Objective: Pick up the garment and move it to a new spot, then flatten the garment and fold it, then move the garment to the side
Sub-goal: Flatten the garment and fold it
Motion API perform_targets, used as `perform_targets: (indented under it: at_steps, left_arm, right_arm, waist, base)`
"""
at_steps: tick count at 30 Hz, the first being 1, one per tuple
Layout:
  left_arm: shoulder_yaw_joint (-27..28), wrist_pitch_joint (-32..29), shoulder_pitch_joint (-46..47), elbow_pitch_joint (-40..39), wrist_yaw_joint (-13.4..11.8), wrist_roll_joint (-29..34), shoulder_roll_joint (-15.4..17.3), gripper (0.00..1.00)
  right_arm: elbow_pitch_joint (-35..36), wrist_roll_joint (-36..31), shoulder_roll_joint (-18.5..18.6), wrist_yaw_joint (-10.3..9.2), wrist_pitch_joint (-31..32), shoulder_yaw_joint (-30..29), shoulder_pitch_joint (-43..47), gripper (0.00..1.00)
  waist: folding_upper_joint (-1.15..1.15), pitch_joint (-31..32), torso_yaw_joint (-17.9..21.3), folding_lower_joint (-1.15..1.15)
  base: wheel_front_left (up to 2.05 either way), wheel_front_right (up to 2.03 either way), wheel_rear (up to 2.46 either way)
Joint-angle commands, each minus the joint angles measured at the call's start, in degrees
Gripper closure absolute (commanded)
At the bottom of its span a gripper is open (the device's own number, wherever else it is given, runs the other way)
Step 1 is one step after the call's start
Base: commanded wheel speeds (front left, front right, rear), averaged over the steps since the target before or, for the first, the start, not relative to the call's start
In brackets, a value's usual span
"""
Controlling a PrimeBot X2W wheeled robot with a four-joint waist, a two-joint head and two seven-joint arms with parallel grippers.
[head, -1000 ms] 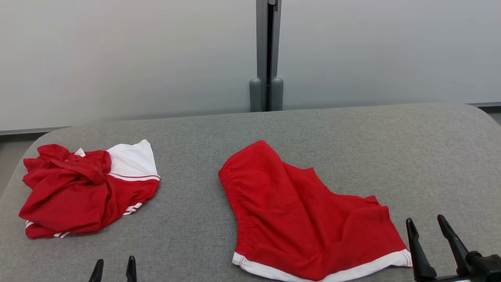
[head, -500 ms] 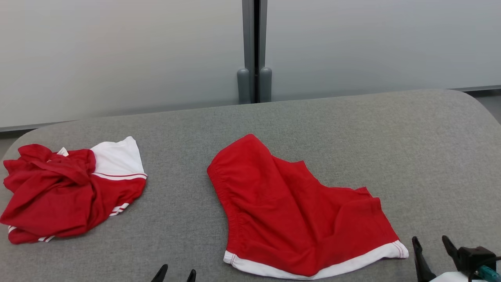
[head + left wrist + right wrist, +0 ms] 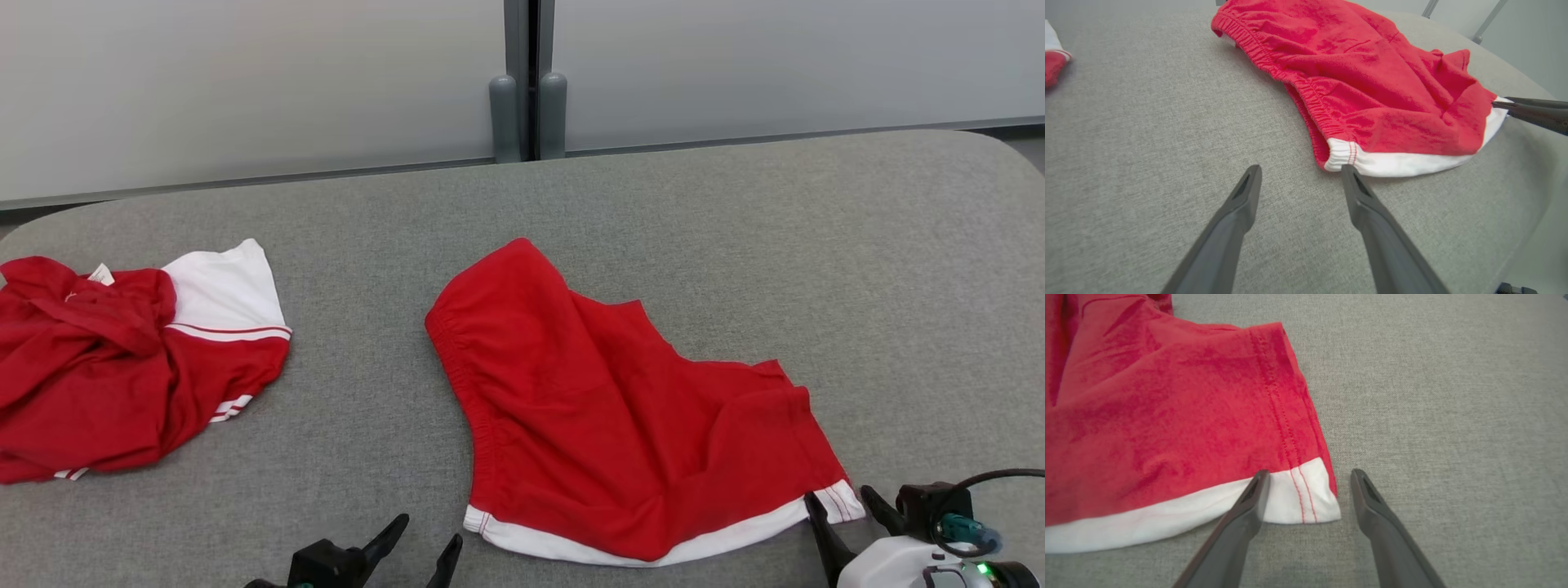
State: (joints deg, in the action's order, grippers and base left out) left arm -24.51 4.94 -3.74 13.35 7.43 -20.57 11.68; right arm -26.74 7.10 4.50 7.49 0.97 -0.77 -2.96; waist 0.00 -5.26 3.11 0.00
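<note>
Both jaws gape wide and empty at the near hem of the red shorts, spread on the grey table: the right gripper straddles its white corner, but the left gripper sits just short, so closing now could pinch only table cover.

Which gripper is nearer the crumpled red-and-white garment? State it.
Left. The left gripper sits right of the crumpled garment; the right gripper is farther right, at the right corner of the red shorts.

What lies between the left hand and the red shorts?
Just a bare strip of grey surface. The left wrist view shows the left hand close beside the shorts' white hem corner.
</note>
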Motion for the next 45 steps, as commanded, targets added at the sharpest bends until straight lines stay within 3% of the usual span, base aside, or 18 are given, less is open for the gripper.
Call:
perform_targets:
  at_steps: [1,16,17,18,19,20,21,22,23,27,31,36,42,45]
  left_arm:
    - [-0.5,-0.1,1.5,0.3,0.1,-0.7,0.4,0.00]
    - [-9.0,-1.2,8.3,1.8,0.1,-5.9,2.4,0.00]
    - [-9.4,-1.2,8.6,2.1,0.1,-6.2,2.5,0.14]
    - [-9.8,-1.2,9.0,2.5,0.1,-6.6,2.5,0.47]
    - [-10.3,-1.5,9.3,2.8,0.1,-7.0,2.7,0.63]
    - [-10.7,-1.7,9.4,3.1,0.1,-7.5,2.7,0.79]
    - [-10.9,-1.7,9.6,3.5,0.1,-7.8,2.9,1.00]
    - [-11.5,-2.0,9.6,3.8,0.1,-8.4,3.0,1.00]
    - [-12.0,-2.4,9.6,3.9,0.1,-9.0,3.2,1.00]
    - [-13.0,-3.3,9.4,3.8,0.1,-10.7,4.1,1.00]
    - [-11.9,-4.8,8.1,-1.5,-0.2,-13.1,6.2,1.00]
    - [-8.1,-7.8,9.6,-15.4,-2.1,-15.0,10.0,1.00]
    - [-2.2,-15.0,21.4,-28.0,-2.4,-16.4,14.7,1.00]
    - [-0.6,-18.9,32.0,-28.6,-1.8,-18.3,13.8,1.00]
  right_arm:
    - [-0.3,-0.2,0.1,0.01,0.4,0.1,-0.8,0.00]
    - [-2.0,-1.3,-0.5,0.01,1.8,0.8,-2.6,0.00]
    - [-2.2,-1.2,-0.5,0.00,2.0,1.0,-2.6,0.00]
    - [-2.3,-1.1,-0.5,0.00,2.2,1.2,-2.6,0.00]
    - [-2.5,-0.8,-0.6,0.00,2.6,1.5,-2.7,0.00]
    - [-2.6,-0.5,-0.6,0.00,3.1,2.0,-2.5,0.13]
    - [-2.8,0.0,-0.7,0.00,3.8,2.6,-2.3,0.37]
    - [-2.8,0.6,-0.6,0.00,4.6,3.4,-2.1,0.73]
    - [-2.7,1.6,-0.5,0.01,5.5,4.3,-1.8,1.00]
    - [-0.4,4.3,1.1,0.00,7.8,6.7,-0.7,1.00]
    - [11.4,9.3,4.2,0.01,10.1,7.8,-0.4,1.00]
    - [28.5,17.8,5.9,0.01,14.3,5.8,1.1,1.00]
    - [42.8,26.5,6.7,0.01,22.4,1.0,-7.3,1.00]
    - [44.4,27.9,6.7,0.01,26.2,-1.9,-17.4,1.00]
  waist:
    - [0.00,-0.7,-0.2,0.00]
    - [0.00,-3.4,1.3,0.00]
    - [0.00,-3.6,1.5,0.00]
    - [0.00,-3.8,1.6,0.00]
    - [0.00,-3.9,1.8,0.00]
    - [0.00,-3.9,2.0,0.00]
    - [0.00,-4.0,2.2,0.00]
    - [0.00,-4.0,2.3,0.00]
    - [0.00,-4.0,2.4,0.00]
    - [0.00,-3.8,2.7,0.00]
    - [0.00,-4.0,3.2,0.00]
    - [0.00,-6.2,2.7,0.00]
    - [0.00,-13.1,1.3,0.00]
    - [0.00,-17.9,0.3,0.00]
  base:
    - [0.00,0.00,0.00]
    - [0.00,0.00,0.00]
    - [0.00,0.00,0.00]
    - [0.00,0.00,0.00]
    - [0.00,0.00,0.00]
    - [0.00,0.00,0.00]
    - [0.00,0.00,0.00]
    - [0.00,0.00,0.00]
    - [0.00,0.00,0.00]
    - [0.00,0.00,0.00]
    - [0.00,0.00,0.00]
    - [0.00,0.00,0.00]
    - [0.00,0.00,0.00]
    - [0.00,0.00,0.00]
